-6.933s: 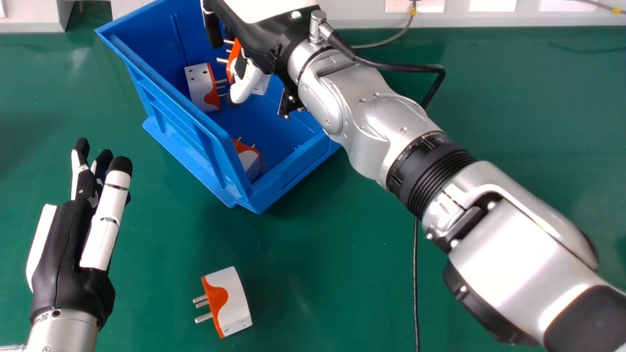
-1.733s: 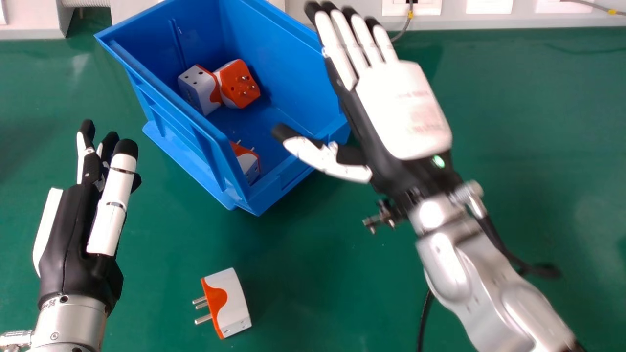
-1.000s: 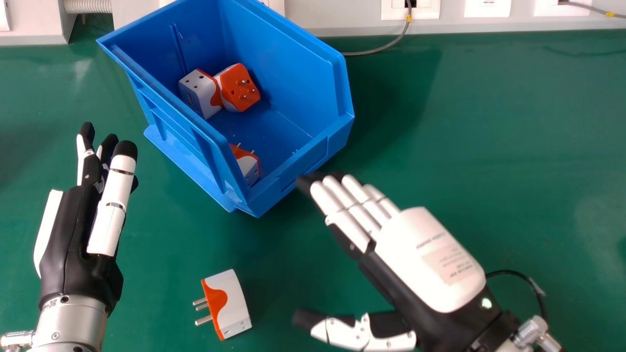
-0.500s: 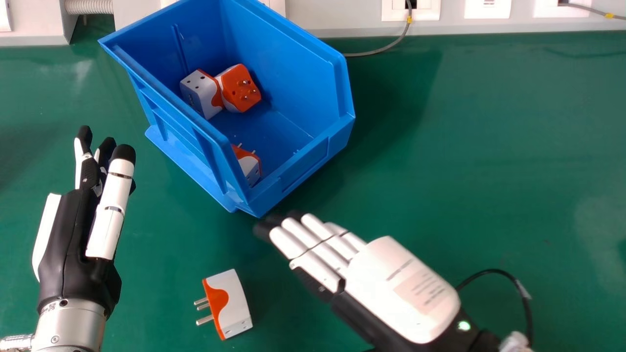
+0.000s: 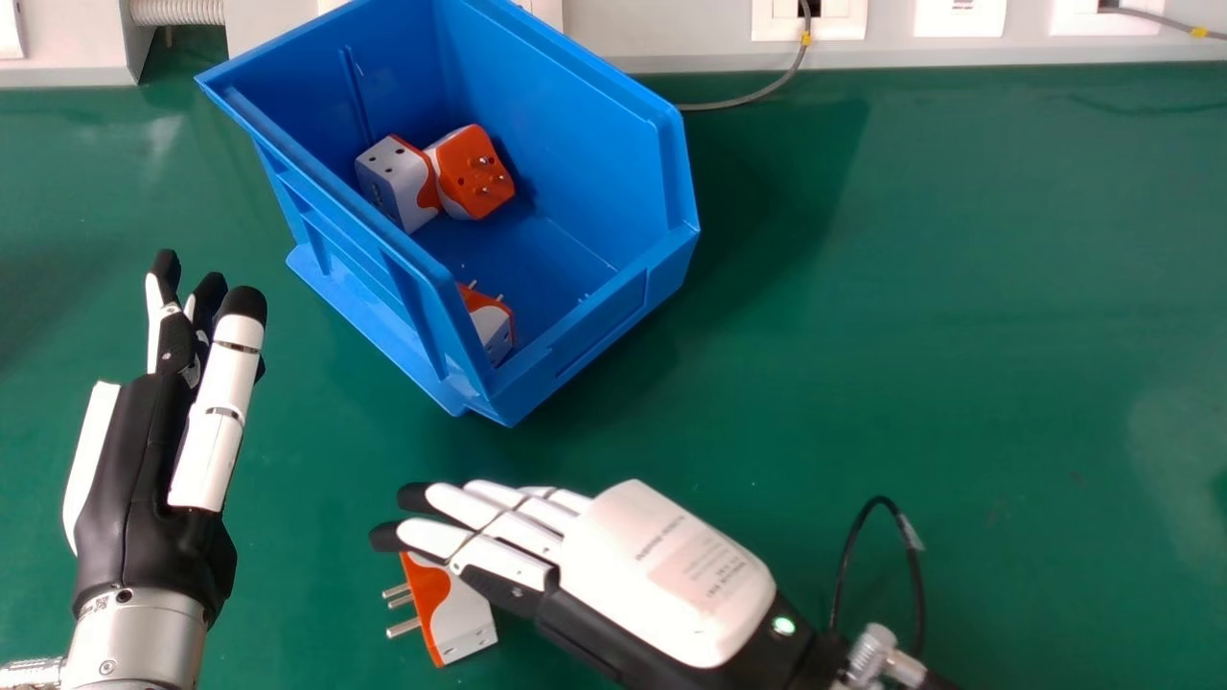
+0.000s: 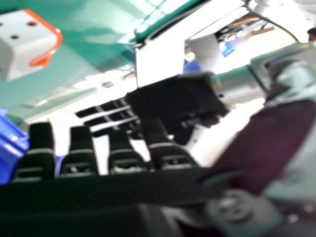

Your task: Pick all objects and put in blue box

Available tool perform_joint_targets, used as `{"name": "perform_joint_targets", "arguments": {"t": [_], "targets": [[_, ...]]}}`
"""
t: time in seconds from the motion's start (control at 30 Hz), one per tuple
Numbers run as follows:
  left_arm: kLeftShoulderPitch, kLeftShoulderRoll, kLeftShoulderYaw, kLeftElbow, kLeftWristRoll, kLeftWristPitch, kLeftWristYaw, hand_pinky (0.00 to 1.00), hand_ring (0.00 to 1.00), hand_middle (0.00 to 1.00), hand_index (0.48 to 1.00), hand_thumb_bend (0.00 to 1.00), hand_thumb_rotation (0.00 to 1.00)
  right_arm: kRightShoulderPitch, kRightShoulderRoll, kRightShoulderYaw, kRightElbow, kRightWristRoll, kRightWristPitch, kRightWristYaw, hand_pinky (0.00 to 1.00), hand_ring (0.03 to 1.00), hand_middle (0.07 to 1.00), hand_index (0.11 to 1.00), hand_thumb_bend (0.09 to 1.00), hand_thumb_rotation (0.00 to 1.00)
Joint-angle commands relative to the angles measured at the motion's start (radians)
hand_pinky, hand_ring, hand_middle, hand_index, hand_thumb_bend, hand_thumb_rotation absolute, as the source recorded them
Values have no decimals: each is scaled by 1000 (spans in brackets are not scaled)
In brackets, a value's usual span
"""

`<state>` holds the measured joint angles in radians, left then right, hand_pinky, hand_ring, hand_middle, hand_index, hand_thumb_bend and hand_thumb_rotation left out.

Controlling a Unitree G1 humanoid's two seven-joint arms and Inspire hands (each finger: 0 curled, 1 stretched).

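Plug (image 5: 465, 623) beneath right hand's (image 5: 661, 575) fingers, tabletop

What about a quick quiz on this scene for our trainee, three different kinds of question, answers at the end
1. How many plug adapters can be seen inside the blue box?

2. True or false: the left hand holds nothing.

3. In the head view, what does the right hand partly cover?
A) the blue box
B) the plug adapter on the table
C) the left hand

Key: 1. three; 2. true; 3. B
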<state>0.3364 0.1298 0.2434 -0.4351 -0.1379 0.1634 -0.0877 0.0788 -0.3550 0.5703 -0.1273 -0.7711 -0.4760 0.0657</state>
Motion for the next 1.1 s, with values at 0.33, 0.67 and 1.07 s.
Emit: {"name": "perform_joint_targets", "arguments": {"t": [0.33,0.67,1.07], "targets": [[2,7,7,-28,0,-8,0,956,1000,1000,1000,389,825,-184,90,60,188,-21,11,50,829,914,938,888,372,680],[0,9,13,-32,-12,4,-4,956,1000,1000,1000,388,824,-311,137,93,319,-89,41,29,808,925,961,915,361,662],[0,13,19,-38,-19,17,-7,957,1000,1000,1000,385,823,-367,159,108,362,-92,82,38,902,971,993,956,357,673]]}}
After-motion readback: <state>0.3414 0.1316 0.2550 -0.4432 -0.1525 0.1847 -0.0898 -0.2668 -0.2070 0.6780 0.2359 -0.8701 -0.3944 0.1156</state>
